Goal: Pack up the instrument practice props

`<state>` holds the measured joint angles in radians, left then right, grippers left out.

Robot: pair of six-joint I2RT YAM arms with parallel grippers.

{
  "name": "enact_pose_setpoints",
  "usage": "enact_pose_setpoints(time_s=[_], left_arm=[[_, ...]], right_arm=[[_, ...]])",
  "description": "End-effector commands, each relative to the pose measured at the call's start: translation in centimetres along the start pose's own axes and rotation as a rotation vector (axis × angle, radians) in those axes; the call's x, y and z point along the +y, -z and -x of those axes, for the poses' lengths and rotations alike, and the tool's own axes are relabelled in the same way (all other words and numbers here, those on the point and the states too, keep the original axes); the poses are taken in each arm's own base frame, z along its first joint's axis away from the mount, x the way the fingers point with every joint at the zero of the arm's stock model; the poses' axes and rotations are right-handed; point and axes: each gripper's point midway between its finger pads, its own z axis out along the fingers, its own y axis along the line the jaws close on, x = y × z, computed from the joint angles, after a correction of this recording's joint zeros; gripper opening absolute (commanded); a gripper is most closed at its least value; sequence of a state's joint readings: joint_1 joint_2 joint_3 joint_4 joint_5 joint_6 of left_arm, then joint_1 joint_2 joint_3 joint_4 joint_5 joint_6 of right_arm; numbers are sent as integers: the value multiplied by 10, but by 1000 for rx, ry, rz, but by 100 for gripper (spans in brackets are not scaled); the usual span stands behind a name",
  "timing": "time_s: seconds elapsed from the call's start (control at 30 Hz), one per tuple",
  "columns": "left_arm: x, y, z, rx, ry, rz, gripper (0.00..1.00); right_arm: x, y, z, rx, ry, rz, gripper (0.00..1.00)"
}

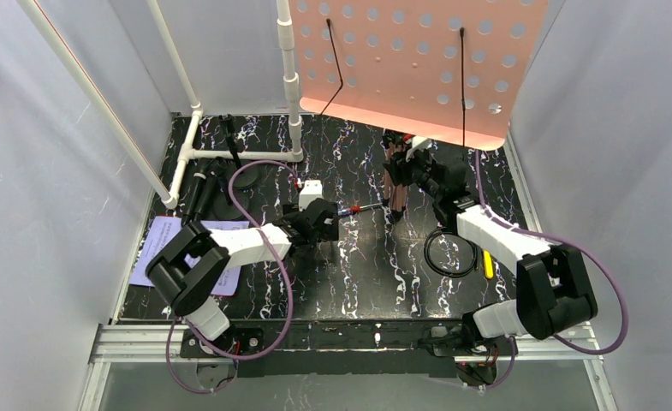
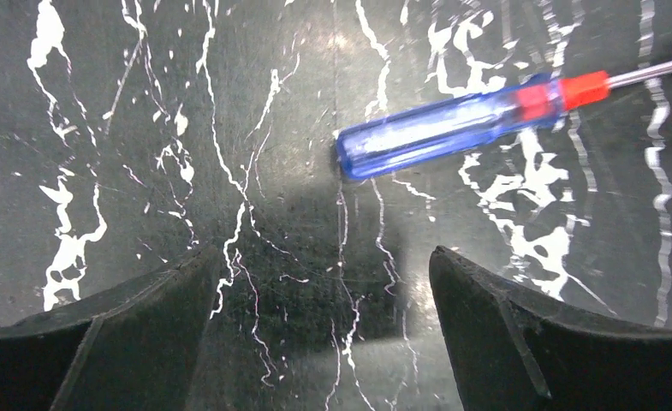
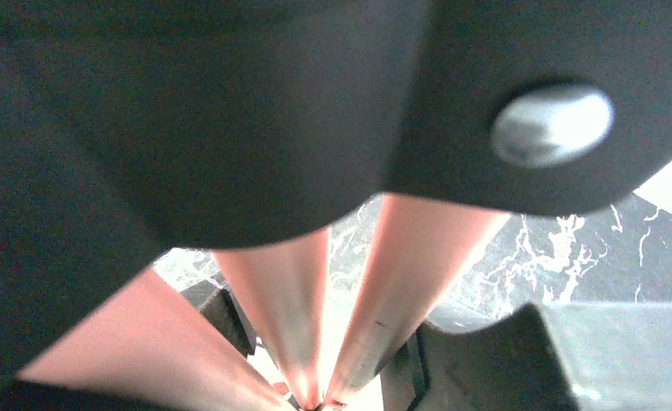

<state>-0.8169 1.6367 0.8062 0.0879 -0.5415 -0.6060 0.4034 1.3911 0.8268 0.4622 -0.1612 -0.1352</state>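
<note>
Right tool (image 3: pixel 349 338) astride pink rack's legs (image 3: pixel 418 257), grip unclear, left tool (image 2: pixel 322 257) gaping, empty

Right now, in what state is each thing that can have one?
left gripper: open, empty.
right gripper: around the rack legs; grip unclear.
screwdriver: lying loose, untouched.
pink rack: upright, not packed.
rack legs: drawn together.
music sheets: flat on the table.

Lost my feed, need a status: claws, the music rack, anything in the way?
Left claw open, empty. Right claw around tripod legs of pink rack, grip unclear. Blue-handled screwdriver on table ahead of left claw.
</note>
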Motion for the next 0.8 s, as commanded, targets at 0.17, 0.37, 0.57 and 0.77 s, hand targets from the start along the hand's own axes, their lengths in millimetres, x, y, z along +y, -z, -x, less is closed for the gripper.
enact_pose_setpoints(time_s=[0.17, 0.37, 0.57, 0.77], left_arm=[[-21, 53, 52, -153, -13, -233, 91], [-63, 76, 65, -250, -61, -468, 91], [-109, 86, 68, -294, -137, -658, 91], [-143, 100, 73, -350, -216, -800, 91]], right_arm=[[0, 30, 29, -135, -88, -40, 1], [8, 46, 20, -133, -131, -33, 1], [14, 60, 22, -153, -150, -21, 1], [28, 68, 38, -180, -177, 51, 1]])
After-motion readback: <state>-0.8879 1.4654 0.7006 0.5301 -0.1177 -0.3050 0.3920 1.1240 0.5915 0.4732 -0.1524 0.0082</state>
